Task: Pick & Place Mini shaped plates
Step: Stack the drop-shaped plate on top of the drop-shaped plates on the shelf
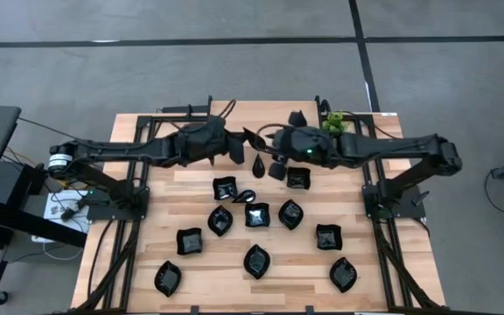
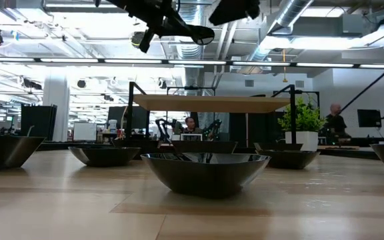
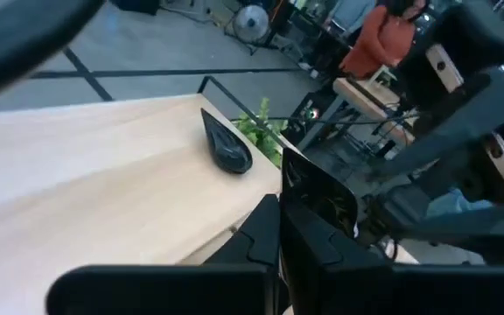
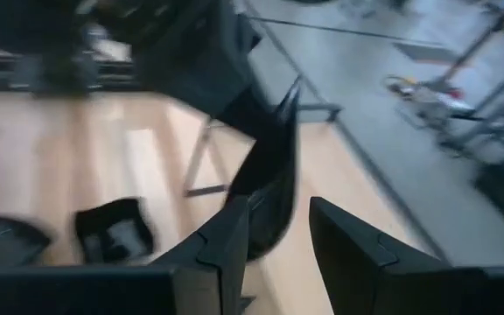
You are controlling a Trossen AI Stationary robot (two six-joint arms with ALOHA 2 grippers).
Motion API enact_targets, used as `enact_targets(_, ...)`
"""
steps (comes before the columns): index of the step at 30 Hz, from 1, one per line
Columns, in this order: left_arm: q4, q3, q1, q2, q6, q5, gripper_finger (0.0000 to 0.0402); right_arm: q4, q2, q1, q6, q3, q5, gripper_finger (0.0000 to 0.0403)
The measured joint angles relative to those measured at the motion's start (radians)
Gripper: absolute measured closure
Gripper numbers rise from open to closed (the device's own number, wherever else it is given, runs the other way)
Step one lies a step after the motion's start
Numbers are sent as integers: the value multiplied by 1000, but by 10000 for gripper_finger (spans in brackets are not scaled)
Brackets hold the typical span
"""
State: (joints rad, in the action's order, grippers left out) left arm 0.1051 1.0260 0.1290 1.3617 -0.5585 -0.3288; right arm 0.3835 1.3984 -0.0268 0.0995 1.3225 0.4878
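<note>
Pale wooden table (image 1: 164,188) carries the work area, with both dark arms extended over its far half and meeting near the centre. The left gripper (image 1: 237,150) sits just left of centre; its fingers are fully closed, and in the left wrist view a teardrop-shaped black plate (image 3: 318,188) stands on edge right at their tips, though the grip itself is hard to confirm from this angle. The right gripper (image 1: 263,136) faces it from the right, fingers partly apart, with the same plate (image 4: 269,179) standing on edge between them. The remaining mini shaped plates (image 1: 256,214) lie scattered across the near half of the table, some close together: rounded squares, pointed leaf ovals and a teardrop (image 1: 259,163) just below the two grippers. A further teardrop plate (image 3: 226,144) lies near the far edge, beside a small green plant (image 1: 333,121) at the far right corner
</note>
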Motion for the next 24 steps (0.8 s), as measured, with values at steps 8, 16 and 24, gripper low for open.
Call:
enact_targets(8, 1, 0, 9, 0, 51, 21, 397, 77, 140, -2, 12, 166, 123, 285)
enact_targets(16, -2, 0, 7, -18, 65, 24, 397, 184, 218, -2, -2, 252, 167, 285)
enact_targets(24, -5, 0, 6, -44, 86, 18, 397, 185, 235, -12, -4, 271, 186, 289)
